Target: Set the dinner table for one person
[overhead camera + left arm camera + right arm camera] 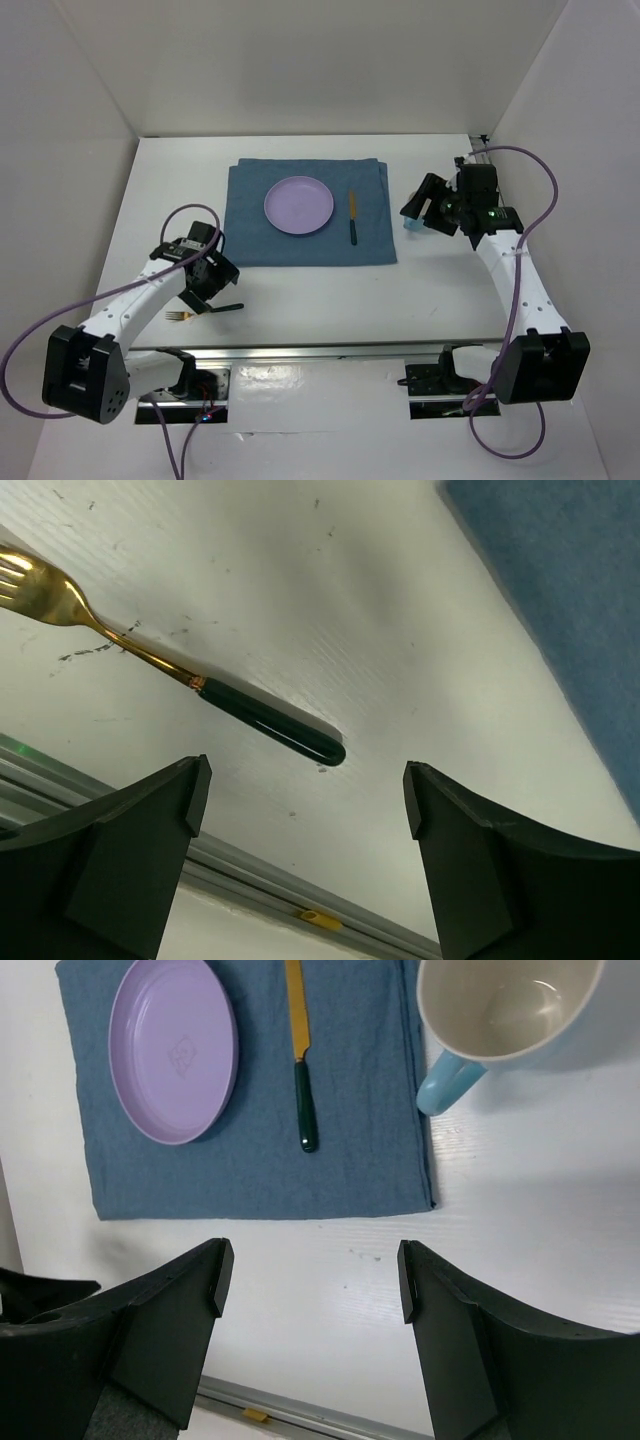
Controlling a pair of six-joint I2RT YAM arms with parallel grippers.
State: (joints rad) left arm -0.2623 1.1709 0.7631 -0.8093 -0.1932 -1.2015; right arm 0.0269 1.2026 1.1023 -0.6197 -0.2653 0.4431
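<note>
1. One fork (200, 685) lies off the placemat (255, 235), near the table's (330, 300) near edge.
2. Wide open and empty, the left end effector (305, 775) hangs over its handle; the right end effector (312, 1255), also open and empty, faces the mug (500, 1000).
3. Next, probably: grip the handle and lay the fork on the placemat beside the plate (299, 205).

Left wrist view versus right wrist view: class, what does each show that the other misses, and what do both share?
Left wrist only: a fork lying on the bare dinner table. Right wrist only: purple plate and knife on the placemat, a mug beside it. Both: placemat, dinner table, and an open gripper: left gripper, right gripper.
</note>
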